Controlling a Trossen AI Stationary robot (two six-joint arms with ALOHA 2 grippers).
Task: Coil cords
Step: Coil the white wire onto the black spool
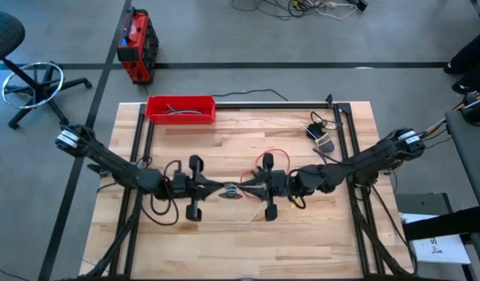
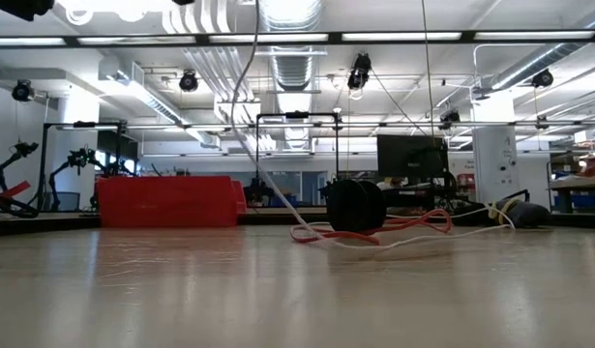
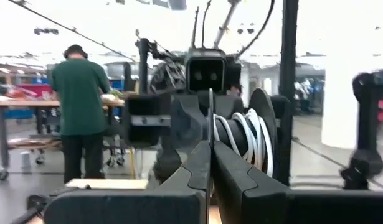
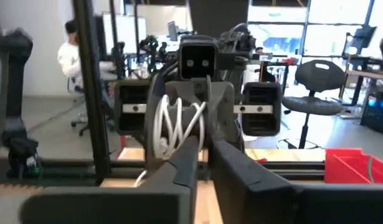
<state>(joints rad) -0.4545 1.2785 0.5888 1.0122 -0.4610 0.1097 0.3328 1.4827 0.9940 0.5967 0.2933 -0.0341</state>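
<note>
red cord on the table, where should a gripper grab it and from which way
Judging by its pose, take the thin red cord at the raised loop just behind the right gripper, coming straight down from above. The loop lies open on the wooden table, clear of the white cord wound between the grippers.

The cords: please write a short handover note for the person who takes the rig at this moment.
Left gripper: shut, at the table's centre, tip to tip with the right gripper, also shut. Both hold the black spool of white cord, raised off the table.
White cord: partly wound into loops at the grippers; a tail hangs down to the table.
Red cord: loose on the table by a black disc, not coiled.
Left to do: finish the white coil, then coil the red cord.
</note>
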